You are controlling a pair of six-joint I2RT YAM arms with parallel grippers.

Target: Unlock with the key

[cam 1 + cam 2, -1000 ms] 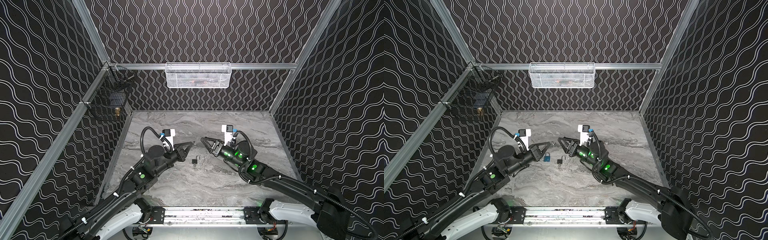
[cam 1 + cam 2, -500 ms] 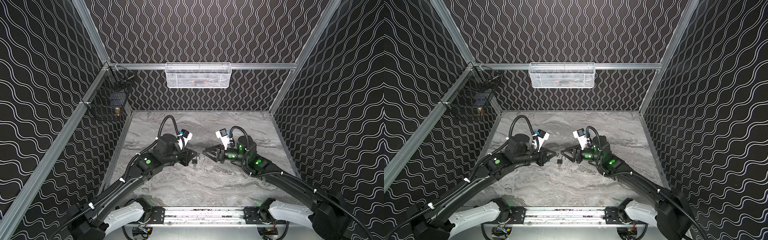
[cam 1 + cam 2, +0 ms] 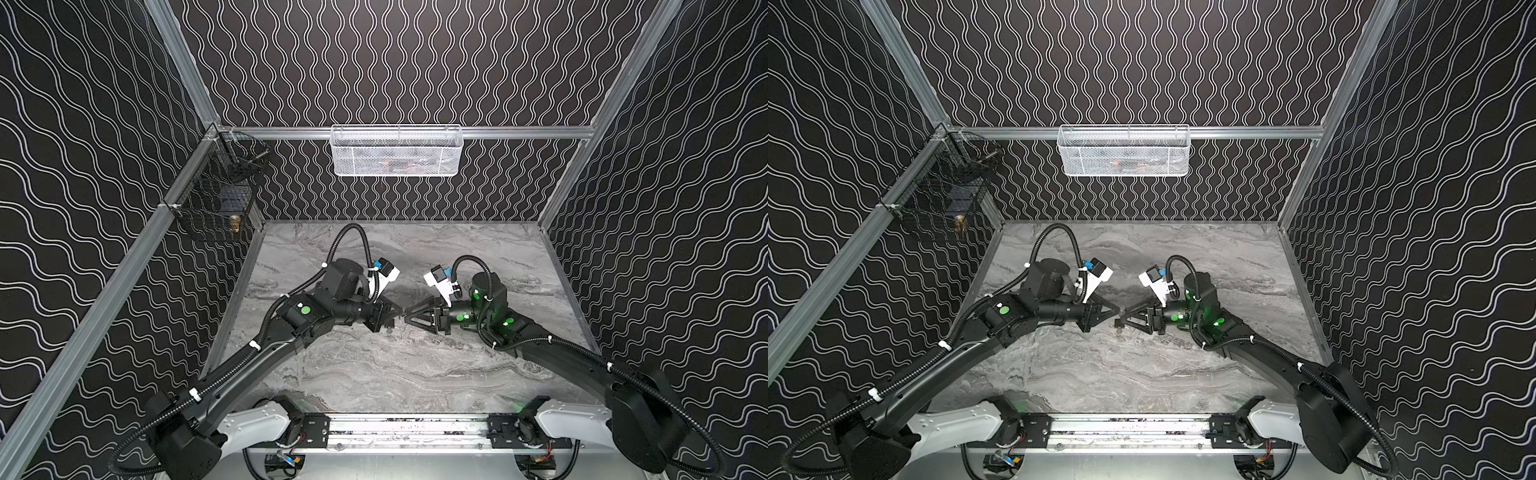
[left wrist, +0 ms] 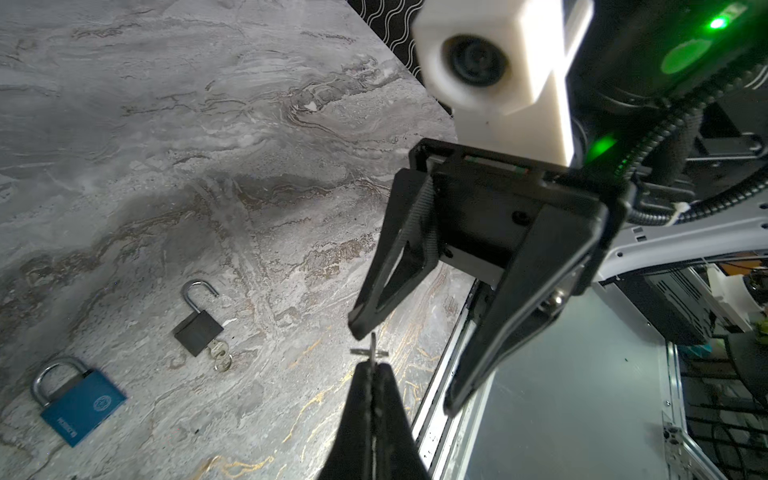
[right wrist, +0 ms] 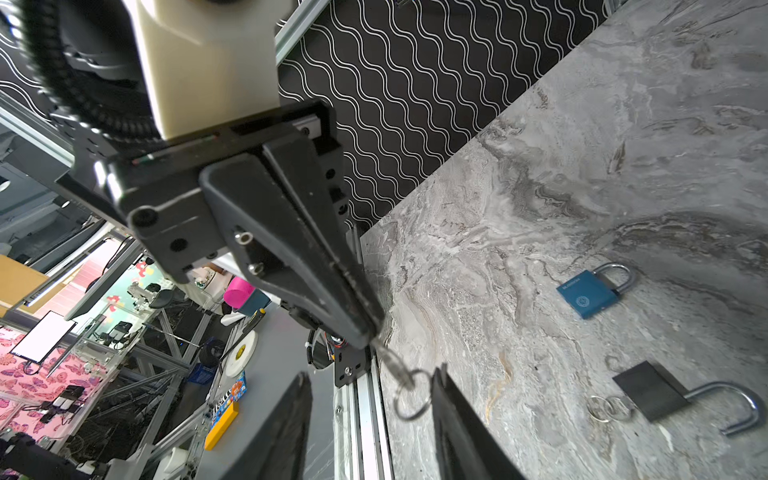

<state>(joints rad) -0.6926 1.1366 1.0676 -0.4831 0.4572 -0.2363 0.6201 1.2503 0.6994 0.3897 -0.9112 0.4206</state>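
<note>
Your left gripper (image 4: 370, 374) is clenched on the key (image 4: 371, 352), held mid-air, likely for a regrip; right gripper (image 5: 370, 376) is spread open around its ring (image 5: 411, 395); blue padlock (image 4: 79, 399) lies shut on the table (image 4: 249, 124).

Only the blue padlock (image 4: 79, 409) on the table (image 4: 208, 124) carries print, a short line of pale letters beside a round emblem, too blurred to read in either wrist view.

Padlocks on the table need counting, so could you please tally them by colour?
Blue padlock, shackle closed: 1
Black padlock, shackle open: 1
Total: 2
</note>
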